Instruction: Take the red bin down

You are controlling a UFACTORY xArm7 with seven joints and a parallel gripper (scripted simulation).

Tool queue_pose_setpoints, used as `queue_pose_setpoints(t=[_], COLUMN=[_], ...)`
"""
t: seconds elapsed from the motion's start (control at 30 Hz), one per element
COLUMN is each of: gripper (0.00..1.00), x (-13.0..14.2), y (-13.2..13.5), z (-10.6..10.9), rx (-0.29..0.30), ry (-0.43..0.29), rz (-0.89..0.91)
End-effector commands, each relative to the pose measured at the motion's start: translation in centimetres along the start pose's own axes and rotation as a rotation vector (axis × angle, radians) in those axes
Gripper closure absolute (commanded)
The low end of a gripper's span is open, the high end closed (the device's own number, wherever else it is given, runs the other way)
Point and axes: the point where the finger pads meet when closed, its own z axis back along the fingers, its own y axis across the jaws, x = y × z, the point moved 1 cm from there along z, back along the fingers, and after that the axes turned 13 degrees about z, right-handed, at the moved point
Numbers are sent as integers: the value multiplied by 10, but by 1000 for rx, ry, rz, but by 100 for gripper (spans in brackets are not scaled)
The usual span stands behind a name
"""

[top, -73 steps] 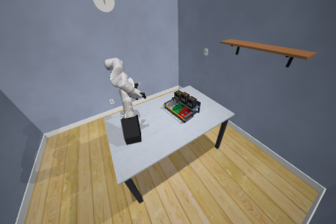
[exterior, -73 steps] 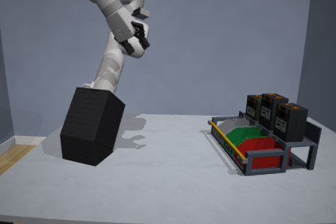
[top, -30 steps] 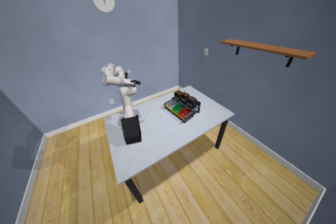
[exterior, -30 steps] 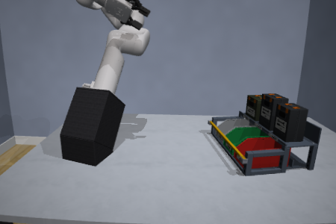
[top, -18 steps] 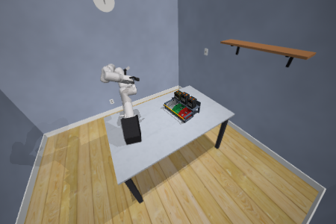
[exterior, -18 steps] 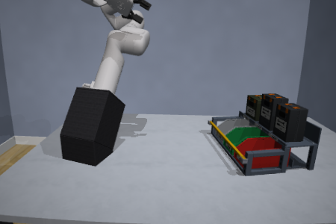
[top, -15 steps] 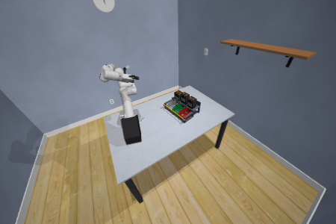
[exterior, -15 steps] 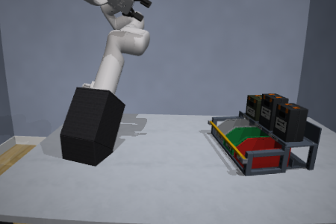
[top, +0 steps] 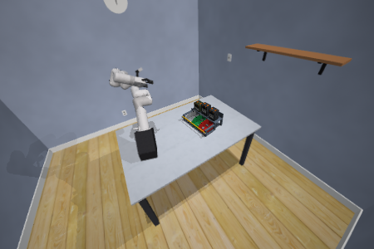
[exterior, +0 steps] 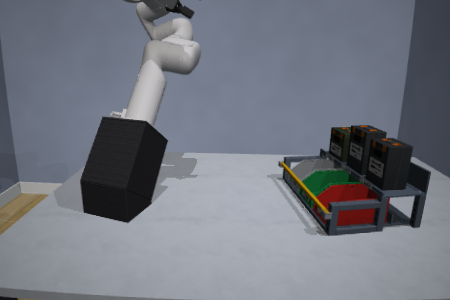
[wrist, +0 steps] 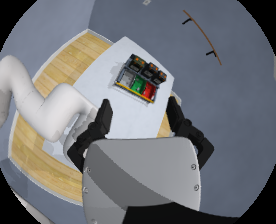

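Note:
The red bin [top: 205,127] [exterior: 350,205] [wrist: 149,92] sits in the grey shelf rack, at the end nearest the exterior camera. The green bin [top: 199,120] [exterior: 324,180] [wrist: 137,85] stands beside it, and the grey bin [top: 191,114] [exterior: 311,166] [wrist: 126,78] is at the far end. A yellow bar [exterior: 305,188] runs along the rack's front. The parts in the red bin are too small to make out. My gripper [top: 150,83] [exterior: 195,4] [wrist: 139,104] is open and empty, high above the table and well away from the rack.
Several black boxes [top: 205,109] [exterior: 391,163] [wrist: 150,70] with orange marks stand on the rack's upper level, behind the bins. The rack stands on the white table [top: 174,155] [exterior: 225,252] [wrist: 99,75]. The black arm base [top: 146,144] [exterior: 122,167] is across the table. A wooden wall shelf [top: 297,53] is beyond.

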Motion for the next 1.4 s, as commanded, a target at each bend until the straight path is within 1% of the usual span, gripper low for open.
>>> queue_pose_setpoints(t=[0.0,0.23,0.4,0.8,0.97,1.37], gripper=[0,0,0,0,0,0], x=[-13,-13,-59,-59,-110,-110], y=[4,4,14,14,25,25], z=[4,4,17,17,32,32], rx=[1,1,1,1,1,1], ry=[-1,-1,-1,-1,-1,-1], rz=[-5,-5,-5,-5,-5,-5])
